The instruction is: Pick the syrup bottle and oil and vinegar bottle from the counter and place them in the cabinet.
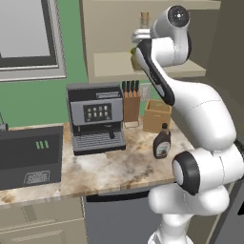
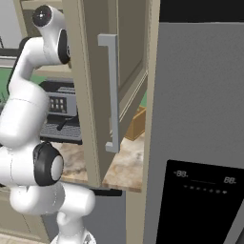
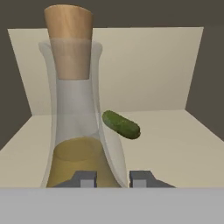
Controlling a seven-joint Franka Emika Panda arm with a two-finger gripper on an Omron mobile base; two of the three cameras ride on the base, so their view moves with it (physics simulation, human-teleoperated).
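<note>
Gripper (image 3: pixel 113 178) clenched on one oil and vinegar bottle (image 3: pixel 81 131) — one syrup bottle (image 1: pixel 162 141) apart.

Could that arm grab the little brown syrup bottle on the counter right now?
Probably not yet: the gripper is up in the cabinet, shut on the oil and vinegar bottle. The syrup bottle stands unobstructed on the counter, though.
</note>
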